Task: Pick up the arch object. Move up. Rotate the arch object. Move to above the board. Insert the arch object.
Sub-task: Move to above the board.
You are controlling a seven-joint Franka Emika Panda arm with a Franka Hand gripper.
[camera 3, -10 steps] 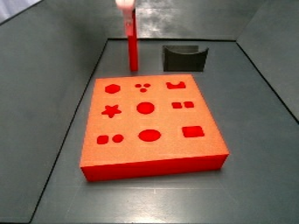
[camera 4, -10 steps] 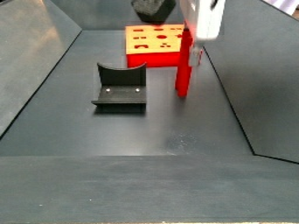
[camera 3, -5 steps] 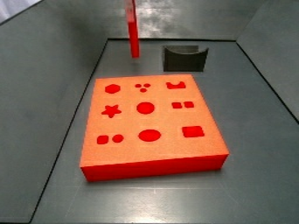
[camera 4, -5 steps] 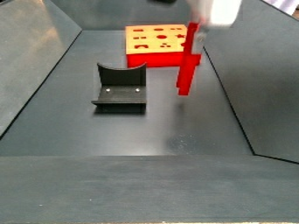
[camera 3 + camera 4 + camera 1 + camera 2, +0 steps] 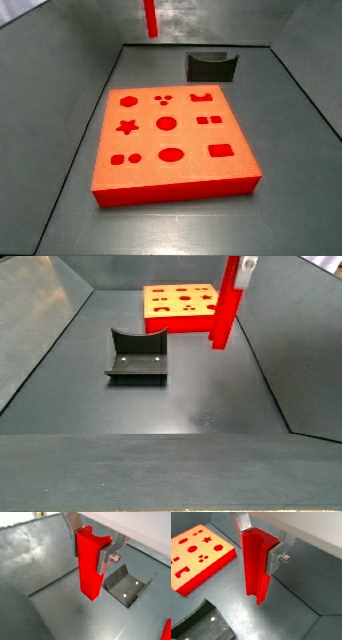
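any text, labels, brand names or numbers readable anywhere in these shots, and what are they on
None: no readable text in any view.
The board carries only shaped cut-outs, no lettering.
The arch object, the gripper holding it and the fixture are unmarked.

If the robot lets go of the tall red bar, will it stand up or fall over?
Probably fall: the arch object is tall and thin, hanging upright off the floor in the gripper. It looks stiff, not bendy, keeping straight. Its smooth sides might slip.
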